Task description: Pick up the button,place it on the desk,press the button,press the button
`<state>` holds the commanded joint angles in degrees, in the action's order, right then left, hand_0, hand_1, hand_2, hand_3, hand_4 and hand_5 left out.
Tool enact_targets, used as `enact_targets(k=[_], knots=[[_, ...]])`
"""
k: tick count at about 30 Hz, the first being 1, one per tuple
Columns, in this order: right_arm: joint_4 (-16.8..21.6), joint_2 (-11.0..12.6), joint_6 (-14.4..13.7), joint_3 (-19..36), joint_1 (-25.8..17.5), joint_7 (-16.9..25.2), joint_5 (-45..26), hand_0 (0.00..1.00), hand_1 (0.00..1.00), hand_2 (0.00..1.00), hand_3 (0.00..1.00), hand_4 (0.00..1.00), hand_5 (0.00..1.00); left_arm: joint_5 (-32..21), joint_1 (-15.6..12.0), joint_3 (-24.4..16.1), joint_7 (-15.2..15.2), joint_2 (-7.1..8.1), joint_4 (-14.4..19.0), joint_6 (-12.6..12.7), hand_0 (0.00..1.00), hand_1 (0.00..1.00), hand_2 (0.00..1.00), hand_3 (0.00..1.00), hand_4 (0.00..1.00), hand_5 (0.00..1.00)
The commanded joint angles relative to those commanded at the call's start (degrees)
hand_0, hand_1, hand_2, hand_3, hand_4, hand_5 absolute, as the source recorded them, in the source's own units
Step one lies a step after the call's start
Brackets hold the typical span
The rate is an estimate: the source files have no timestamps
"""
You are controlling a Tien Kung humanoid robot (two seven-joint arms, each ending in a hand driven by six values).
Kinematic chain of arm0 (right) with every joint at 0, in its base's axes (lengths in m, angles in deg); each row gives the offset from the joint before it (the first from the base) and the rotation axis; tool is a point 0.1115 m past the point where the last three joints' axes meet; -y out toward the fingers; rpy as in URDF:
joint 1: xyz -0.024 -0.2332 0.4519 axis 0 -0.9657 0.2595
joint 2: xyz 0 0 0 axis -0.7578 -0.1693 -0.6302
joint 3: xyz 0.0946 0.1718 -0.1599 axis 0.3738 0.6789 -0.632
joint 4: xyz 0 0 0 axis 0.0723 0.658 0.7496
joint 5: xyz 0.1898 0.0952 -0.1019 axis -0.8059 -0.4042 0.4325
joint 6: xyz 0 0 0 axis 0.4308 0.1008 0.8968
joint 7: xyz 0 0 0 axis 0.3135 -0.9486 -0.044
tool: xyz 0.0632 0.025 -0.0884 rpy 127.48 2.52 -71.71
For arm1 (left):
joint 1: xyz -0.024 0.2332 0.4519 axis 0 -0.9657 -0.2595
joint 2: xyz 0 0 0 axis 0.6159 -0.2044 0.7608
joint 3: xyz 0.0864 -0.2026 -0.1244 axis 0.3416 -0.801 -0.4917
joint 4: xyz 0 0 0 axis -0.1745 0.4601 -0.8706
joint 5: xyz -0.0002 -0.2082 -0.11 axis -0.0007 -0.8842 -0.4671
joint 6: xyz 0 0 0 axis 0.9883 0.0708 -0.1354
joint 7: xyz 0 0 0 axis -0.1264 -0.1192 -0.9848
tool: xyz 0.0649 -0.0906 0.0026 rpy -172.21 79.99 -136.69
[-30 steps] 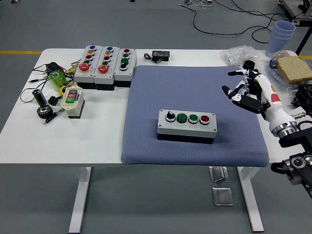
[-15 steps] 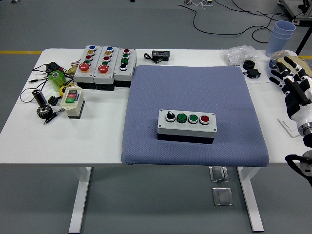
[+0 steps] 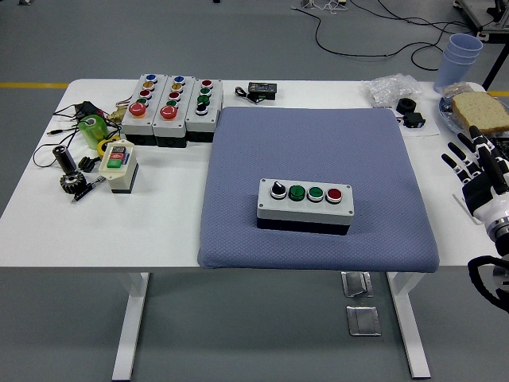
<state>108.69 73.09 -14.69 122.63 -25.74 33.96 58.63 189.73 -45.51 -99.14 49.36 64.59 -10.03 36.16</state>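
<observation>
A grey button box [image 3: 305, 205] lies on the blue-grey mat [image 3: 318, 143] near its front edge. It carries a black knob, two green buttons and a red button [image 3: 334, 194] in a row. My right hand [image 3: 474, 165] is at the picture's right edge, beyond the mat, well to the right of the box. Its fingers are spread and hold nothing. My left arm is out of view.
Three more button boxes [image 3: 170, 107] stand at the back left, with a small two-button box [image 3: 118, 165], a green item, cables and a gear beside them. Blue cups [image 3: 459, 60], a plastic bag [image 3: 389, 87] and bread on a plate [image 3: 479, 111] are at the back right.
My right hand has drawn back from over the mat's right side to the table's right edge and lowered. The button box has not moved.
</observation>
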Motion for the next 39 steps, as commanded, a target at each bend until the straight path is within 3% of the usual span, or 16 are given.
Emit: enact_targets(k=[39], knots=[[-0.4, -0.2, 1.2, -1.5, -0.8, -0.5, -2.2, 0.675, 0.624, 0.682, 0.665, 0.714, 0.338, 1.3, -0.8, -0.4, 0.2, -0.16, 0.0, -0.2, 0.645, 0.606, 0.598, 0.568, 0.316, 0.862]])
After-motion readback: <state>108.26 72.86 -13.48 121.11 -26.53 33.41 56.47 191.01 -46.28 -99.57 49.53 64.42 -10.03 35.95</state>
